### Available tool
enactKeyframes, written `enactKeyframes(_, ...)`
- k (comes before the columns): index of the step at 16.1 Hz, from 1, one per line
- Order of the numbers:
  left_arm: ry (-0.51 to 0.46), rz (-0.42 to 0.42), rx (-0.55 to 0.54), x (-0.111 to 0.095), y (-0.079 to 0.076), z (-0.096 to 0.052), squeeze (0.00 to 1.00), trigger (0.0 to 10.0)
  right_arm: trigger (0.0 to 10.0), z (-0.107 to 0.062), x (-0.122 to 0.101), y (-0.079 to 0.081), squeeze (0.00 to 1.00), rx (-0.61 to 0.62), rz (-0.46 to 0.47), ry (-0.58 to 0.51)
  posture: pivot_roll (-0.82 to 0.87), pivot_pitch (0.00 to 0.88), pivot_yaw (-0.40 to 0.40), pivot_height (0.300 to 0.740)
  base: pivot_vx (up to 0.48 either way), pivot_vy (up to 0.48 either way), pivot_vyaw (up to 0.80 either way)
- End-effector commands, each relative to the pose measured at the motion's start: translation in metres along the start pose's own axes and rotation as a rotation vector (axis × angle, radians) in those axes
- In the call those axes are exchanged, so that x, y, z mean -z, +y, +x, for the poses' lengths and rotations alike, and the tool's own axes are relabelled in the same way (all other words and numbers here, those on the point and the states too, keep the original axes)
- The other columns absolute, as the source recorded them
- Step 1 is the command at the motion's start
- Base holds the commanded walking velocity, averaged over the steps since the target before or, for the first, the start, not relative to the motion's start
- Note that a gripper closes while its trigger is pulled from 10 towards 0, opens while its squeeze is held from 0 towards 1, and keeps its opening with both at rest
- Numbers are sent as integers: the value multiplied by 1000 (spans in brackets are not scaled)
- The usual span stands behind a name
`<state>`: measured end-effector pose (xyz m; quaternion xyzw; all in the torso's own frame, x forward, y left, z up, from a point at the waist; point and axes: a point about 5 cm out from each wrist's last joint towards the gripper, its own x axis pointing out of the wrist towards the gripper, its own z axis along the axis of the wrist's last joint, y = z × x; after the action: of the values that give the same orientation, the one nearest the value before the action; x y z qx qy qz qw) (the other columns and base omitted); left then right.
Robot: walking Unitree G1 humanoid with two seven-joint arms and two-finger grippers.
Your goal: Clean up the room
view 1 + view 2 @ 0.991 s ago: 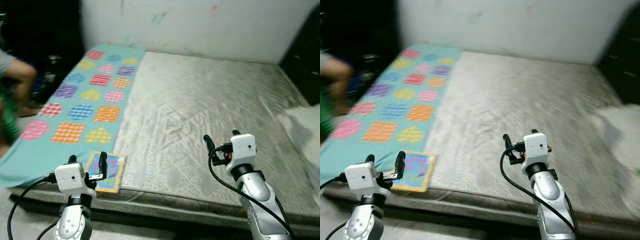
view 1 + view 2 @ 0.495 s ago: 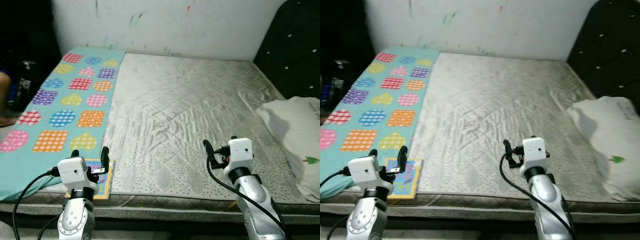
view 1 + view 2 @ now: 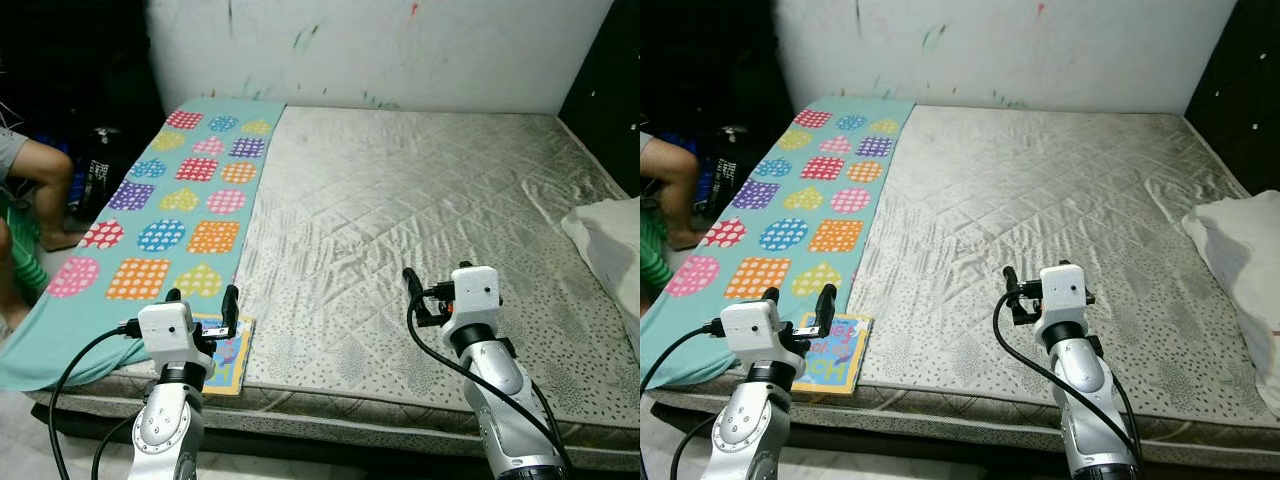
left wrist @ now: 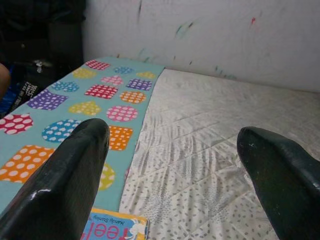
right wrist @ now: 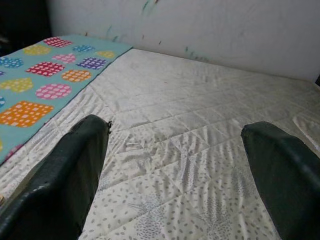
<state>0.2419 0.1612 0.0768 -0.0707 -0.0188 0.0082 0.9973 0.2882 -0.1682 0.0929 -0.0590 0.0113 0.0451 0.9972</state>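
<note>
Book [image 3: 226,352], thin colourful kids' one, lies flat at the near edge of the mattress [image 3: 420,210], lower left of the head views, w/ its left side on the hem of the teal patterned blanket [image 3: 170,200]. Left gripper [image 3: 201,302] hovers well above and short of it, fingers spread wide, holding nothing; in the left wrist view the book's top strip w/ lettering sits low between the two black fingers [image 4: 65,185]. Right gripper [image 3: 1010,290] is mid-frame over bare mattress, well apart from the book, fingers also wide apart and empty per the right wrist view. White pillow [image 3: 610,240] at far right edge; a person's bare legs at far left beside the bed. Handling, my guess: book is light, fairly stiff as a slab but covers flex; glossy cover prob. slippery, and lying flush on soft bedding gives no gap for a finger to get under. Best bet is the near edge that sits by the mattress rim: one finger under, one on top, pinch near the spine side so pages don't fan. Soft mattress will give under pressure, which helps.
</note>
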Motion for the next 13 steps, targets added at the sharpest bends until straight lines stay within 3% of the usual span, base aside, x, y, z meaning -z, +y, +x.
enactKeyframes(1,11,8,-1,3,-1,-1,0,10000,10000,4,-2,1,0,-8,1,-8,23,24,13,740,0,0,0)
enactKeyframes(4,16,-2,-6,4,-2,-4,0,10000,10000,5,-2,3,0,-22,2,-3,29,34,-6,740,0,0,0)
enactKeyframes(8,13,-20,-14,4,-1,-5,0,10000,10000,5,-1,6,0,-43,-8,9,25,39,-16,740,0,0,-800)
enactKeyframes(13,13,-47,-4,3,-3,-2,0,10000,10000,6,-2,5,0,-43,-12,3,22,44,-17,740,0,0,0)
